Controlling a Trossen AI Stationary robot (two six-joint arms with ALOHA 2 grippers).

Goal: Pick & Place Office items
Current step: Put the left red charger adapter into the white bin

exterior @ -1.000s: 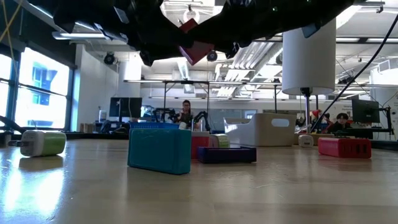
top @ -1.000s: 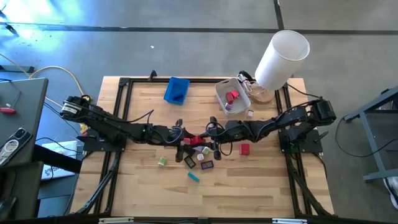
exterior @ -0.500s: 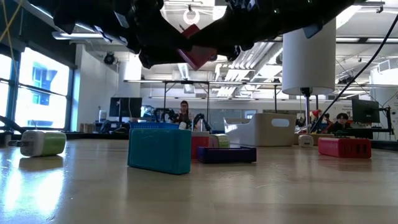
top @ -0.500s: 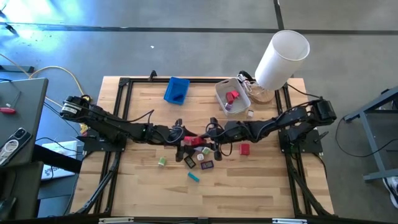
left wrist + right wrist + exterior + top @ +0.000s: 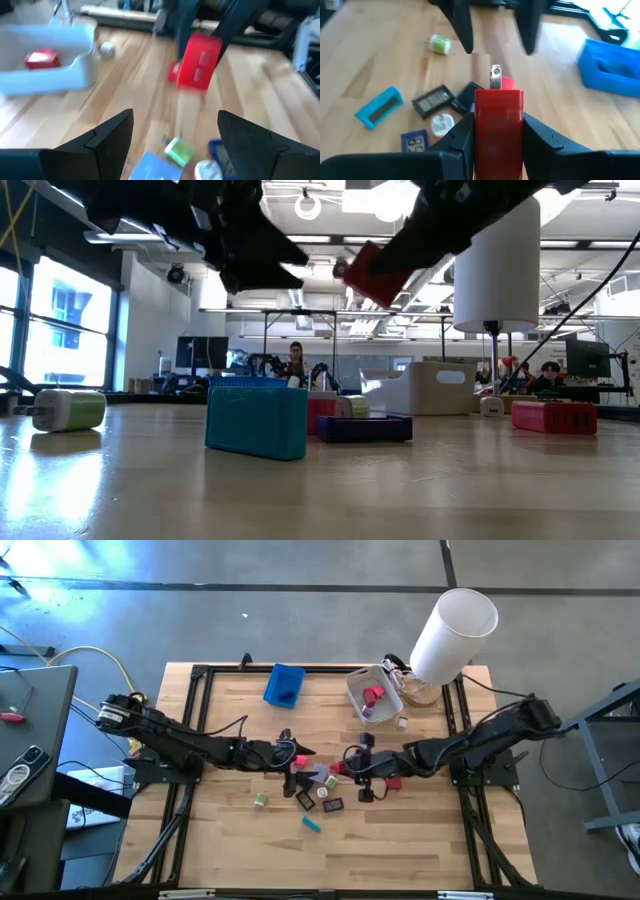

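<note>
Red block [image 5: 498,120]: small, rigid, boxy plastic piece with a metal prong on top; judged light, smooth-sided, liable to slip; best held across its flat faces. Location: aloft, just above the cluster of loose office items [image 5: 318,798], well short of the white bin [image 5: 374,694]. Right gripper [image 5: 362,766] pinches it between both fingers. Left gripper [image 5: 297,755], beside the cluster, stands spread and empty

bright even daylight on the table [image 5: 420,840], pale glare on floor at upper left; low view backlit by windows and ceiling lamps, arms in silhouette; left wrist view blurred, red block [image 5: 199,61] smeared
</note>
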